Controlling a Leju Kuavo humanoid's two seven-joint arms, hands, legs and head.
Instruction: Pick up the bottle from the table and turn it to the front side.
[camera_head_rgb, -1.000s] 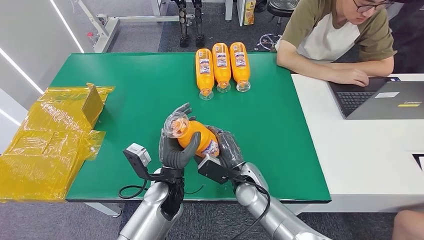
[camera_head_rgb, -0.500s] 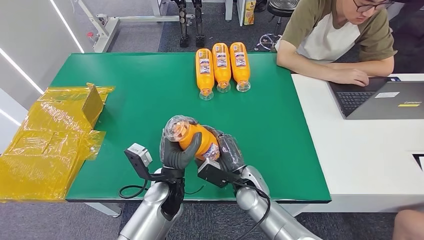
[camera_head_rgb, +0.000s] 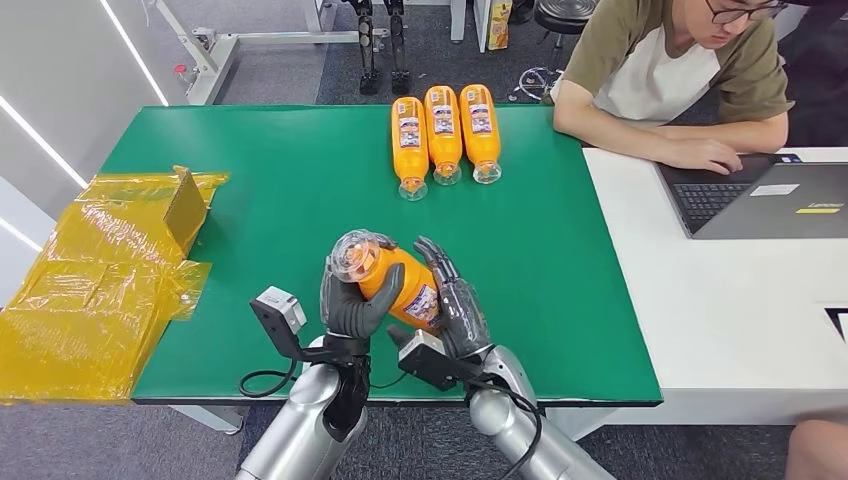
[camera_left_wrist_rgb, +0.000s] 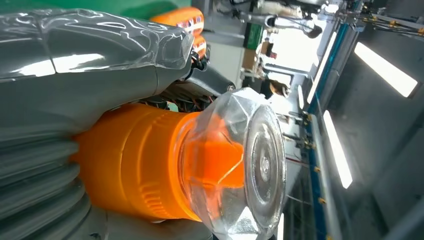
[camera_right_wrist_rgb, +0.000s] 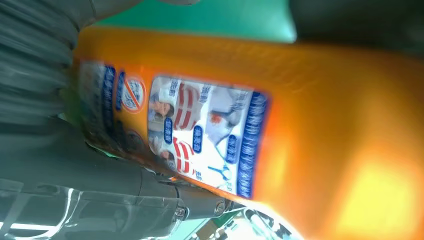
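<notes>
The orange plastic bottle with a clear faceted cap (camera_head_rgb: 390, 277) was lifted clear of the green desk (camera_head_rgb: 250, 190), near the desk's front edge and tilted so that its cap pointed up and toward the desk's left side. The left hand (camera_head_rgb: 352, 300) gripped it around the neck and shoulder, thumb over the top of the orange body and the darker fingers wrapped behind — in the left wrist view the cap of the bottle (camera_left_wrist_rgb: 210, 170) stood out just past the grey thumb. The right hand (camera_head_rgb: 452, 300) lay against the bottle's lower body with its fingers stretched out and apart rather than curled round it, so it held nothing; in the right wrist view the bottle (camera_right_wrist_rgb: 280, 130) showed a printed blue, white and red label facing the camera, with the grey ribbed cover of the hand (camera_right_wrist_rgb: 75, 165) beside it. Well beyond the held bottle, toward the desk's far edge, three more orange bottles (camera_head_rgb: 443, 132) lay side by side, touching, caps toward the robot. At the desk's left edge sat a crumpled heap of yellow plastic wrapping (camera_head_rgb: 95, 275). Off the desk's right edge, at an adjoining white desk (camera_head_rgb: 720, 300), a person (camera_head_rgb: 680, 75) sat with a hand at a dark laptop (camera_head_rgb: 770, 195).
</notes>
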